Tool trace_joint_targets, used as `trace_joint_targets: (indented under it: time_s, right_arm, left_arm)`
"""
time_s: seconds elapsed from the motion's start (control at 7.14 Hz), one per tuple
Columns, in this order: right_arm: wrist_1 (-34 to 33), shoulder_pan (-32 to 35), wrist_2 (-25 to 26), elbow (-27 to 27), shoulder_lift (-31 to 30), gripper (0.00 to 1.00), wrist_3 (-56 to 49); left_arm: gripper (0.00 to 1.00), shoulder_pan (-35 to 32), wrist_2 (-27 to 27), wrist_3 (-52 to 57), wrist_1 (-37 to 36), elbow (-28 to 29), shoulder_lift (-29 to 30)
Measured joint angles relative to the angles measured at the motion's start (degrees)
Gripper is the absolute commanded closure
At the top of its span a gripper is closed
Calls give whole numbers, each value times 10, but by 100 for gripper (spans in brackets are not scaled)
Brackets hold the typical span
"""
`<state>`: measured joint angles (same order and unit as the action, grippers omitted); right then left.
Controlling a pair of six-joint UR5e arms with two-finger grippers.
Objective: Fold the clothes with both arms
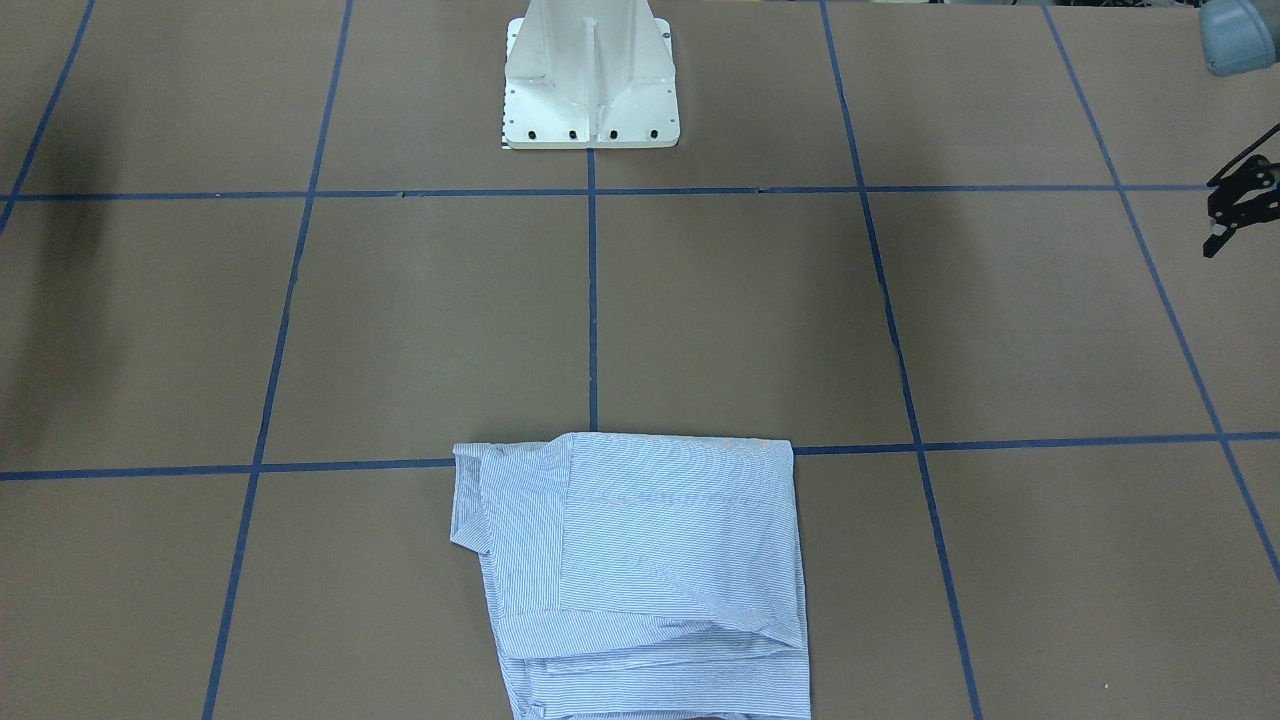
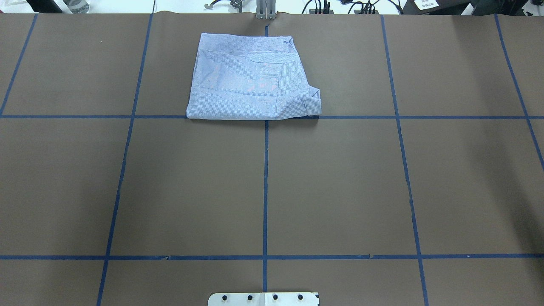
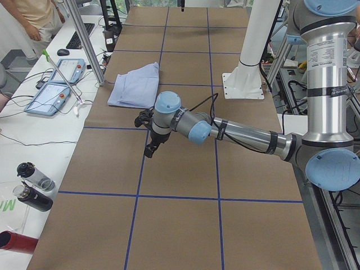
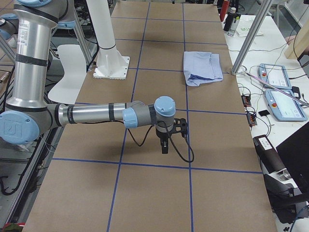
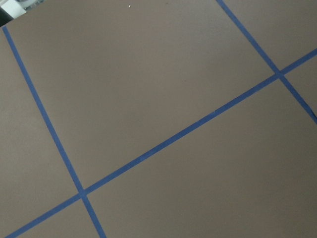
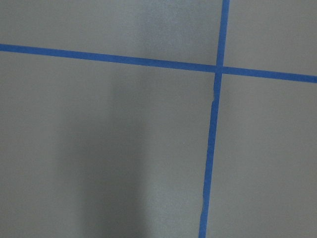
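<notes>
The light-blue striped shirt lies folded into a rough rectangle at the far middle of the table, away from the robot. It also shows in the front-facing view and both side views. My left gripper hangs above bare table far to the shirt's side, only partly in view at the frame edge; it also shows in the exterior left view. I cannot tell whether it is open or shut. My right gripper hovers over bare table on the other side; I cannot tell its state. Neither touches the shirt.
The white pedestal base stands at the robot's side of the brown table, which is marked by blue tape lines. Teach pendants, cables and bottles lie on the white bench beyond the far edge. A person stands there.
</notes>
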<state>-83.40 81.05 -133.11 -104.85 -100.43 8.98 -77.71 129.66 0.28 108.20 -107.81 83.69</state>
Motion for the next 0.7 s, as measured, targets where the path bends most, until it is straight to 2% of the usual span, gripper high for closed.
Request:
trace_joint_targets:
  time_s: [0.42,0.7]
  right_arm:
    - [2,3,-15,3,-7,1,3]
    - [3,6,-27,9,-10,1,3]
  left_arm:
    - [1,-15,3,-31,-1,32,-1]
    - [1,-21,30,-36,-1,37,-3]
